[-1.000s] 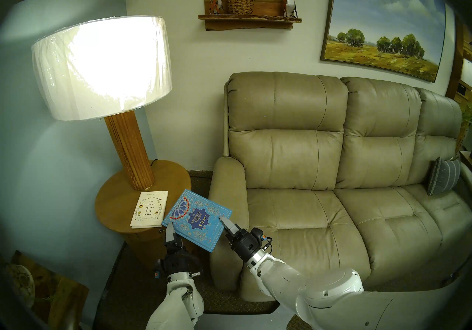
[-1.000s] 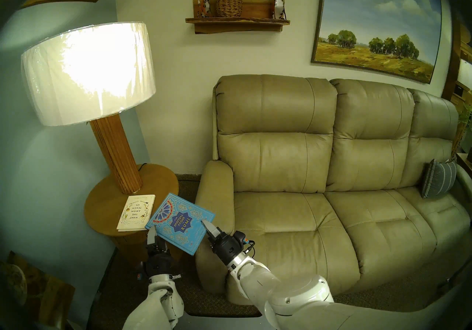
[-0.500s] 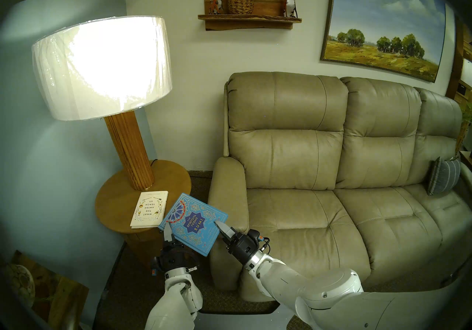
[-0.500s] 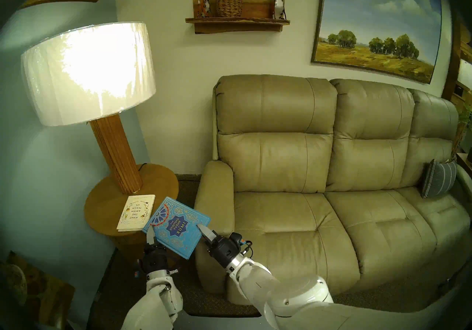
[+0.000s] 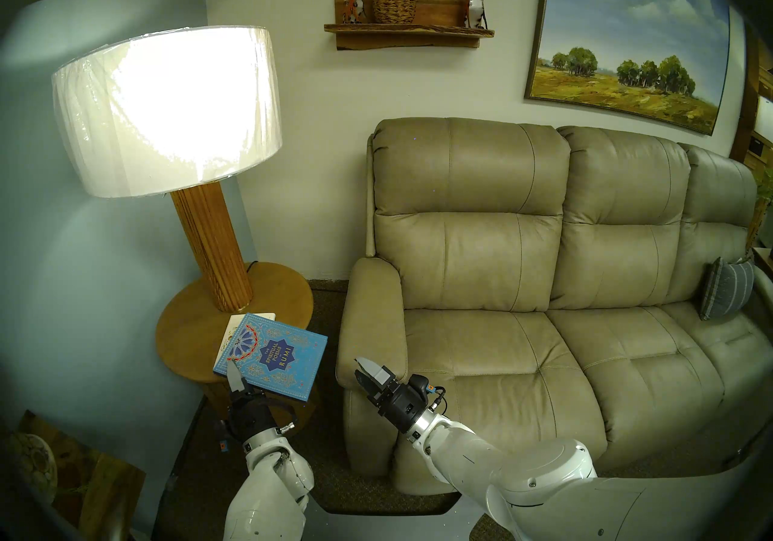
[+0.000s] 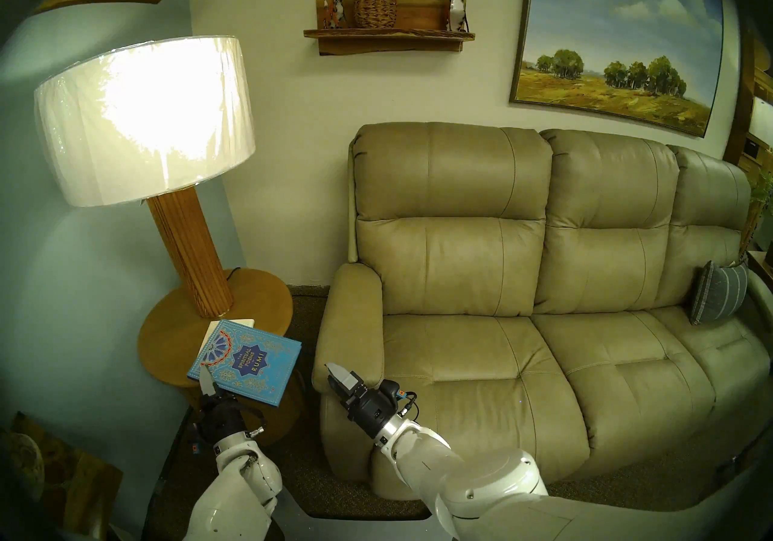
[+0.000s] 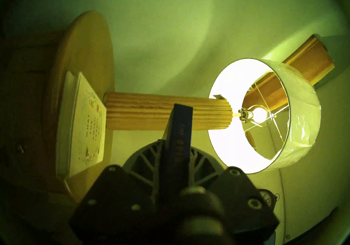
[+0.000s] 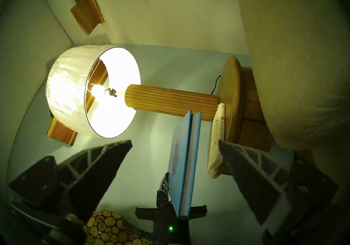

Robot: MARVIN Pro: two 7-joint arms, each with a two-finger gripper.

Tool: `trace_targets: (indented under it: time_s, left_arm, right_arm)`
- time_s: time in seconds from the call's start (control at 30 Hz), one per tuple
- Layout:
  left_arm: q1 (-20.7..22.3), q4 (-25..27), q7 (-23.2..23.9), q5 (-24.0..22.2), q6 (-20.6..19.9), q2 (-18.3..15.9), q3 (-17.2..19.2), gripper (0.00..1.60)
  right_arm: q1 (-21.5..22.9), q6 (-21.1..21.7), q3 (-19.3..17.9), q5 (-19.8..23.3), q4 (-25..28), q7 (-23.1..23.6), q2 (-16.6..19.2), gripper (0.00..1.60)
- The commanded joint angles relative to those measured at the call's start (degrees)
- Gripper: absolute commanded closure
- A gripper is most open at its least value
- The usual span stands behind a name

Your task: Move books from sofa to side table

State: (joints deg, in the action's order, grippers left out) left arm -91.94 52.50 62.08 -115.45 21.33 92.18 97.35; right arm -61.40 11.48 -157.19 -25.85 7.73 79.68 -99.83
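Blue Rumi book (image 5: 272,360) now over side table (image 5: 188,331), clenched in left hand (image 5: 235,377); right hand (image 5: 364,372) released.

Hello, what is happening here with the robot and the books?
The left pincer is shut on a corner of the blue Rumi book and holds it above the cream-white book, which lies on the round side table beside the lamp. The right pincer is open and empty, near the sofa armrest.

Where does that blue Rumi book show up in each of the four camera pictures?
Head stereo left: blue Rumi book, lower left.
Head stereo right: lower left.
Left wrist: edge-on, centre, dark.
Right wrist: edge-on, lower middle.
Shared landmark: the lit lamp.
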Motion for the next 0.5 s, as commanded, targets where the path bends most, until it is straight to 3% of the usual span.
trace_targets:
  time_s: [0.0,0.23,0.47]
  left_arm:
    - [5.45,0.22,-3.65,-1.64,5.44,0.68,2.39,1.60]
    - [9.50,0.50,-11.47,-2.41,10.78,0.47,2.72,1.60]
    - [12.65,0.83,-18.95,-2.02,16.14,-1.89,3.15,1.60]
  right_arm:
    - [-0.31,-0.66,0.35,-0.29,0.27,2.90,1.91,0.00]
    - [-1.12,-0.92,-0.25,-0.44,0.55,5.25,3.65,0.00]
    - [-1.74,-0.86,-1.15,-0.01,0.75,5.32,4.97,0.00]
